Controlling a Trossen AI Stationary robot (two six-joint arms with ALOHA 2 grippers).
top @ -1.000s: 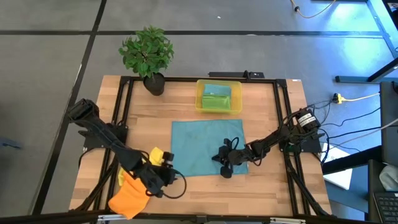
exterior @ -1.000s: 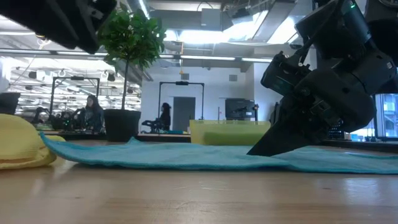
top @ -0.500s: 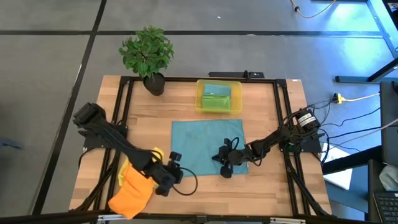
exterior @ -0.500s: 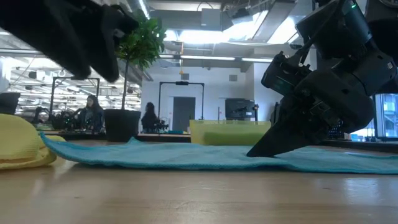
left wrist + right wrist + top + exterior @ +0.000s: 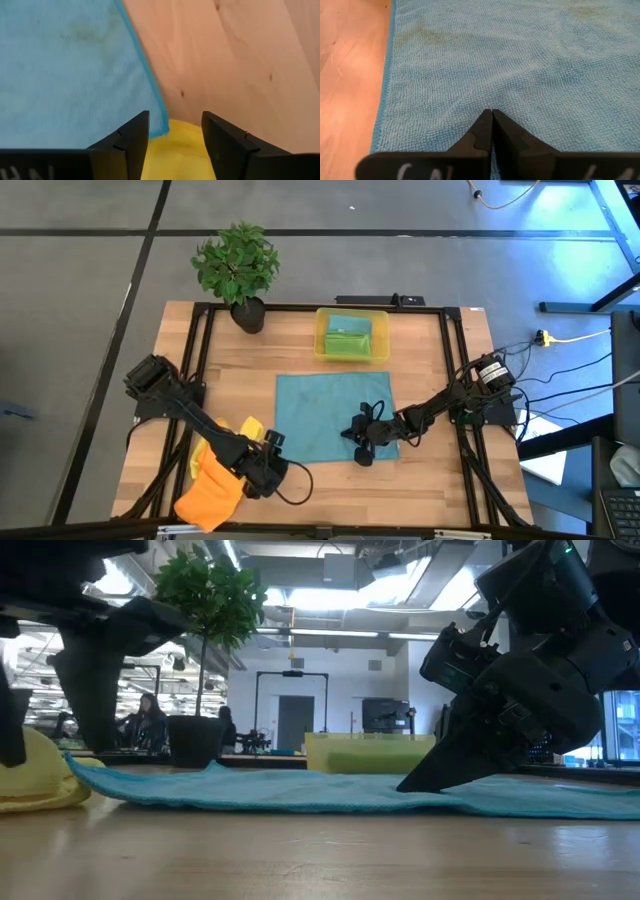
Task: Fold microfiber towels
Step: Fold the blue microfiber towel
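Teal cloth (image 5: 334,418) lies flat mid-table, bare wood open along its near edge. Yellow cloth (image 5: 250,430) and orange cloth (image 5: 208,495) are bunched at the front left corner, partly hidden under the left arm. Left gripper (image 5: 172,131) hangs parted and empty over the teal corner and yellow cloth. Right gripper (image 5: 491,131) is pinched closed, tips on the teal cloth.

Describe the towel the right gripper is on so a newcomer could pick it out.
On the wooden table, below the yellow bin, lies the teal-blue towel, spread flat. The shut right gripper presses its inner area; the yellow towel and orange towel are bunched.
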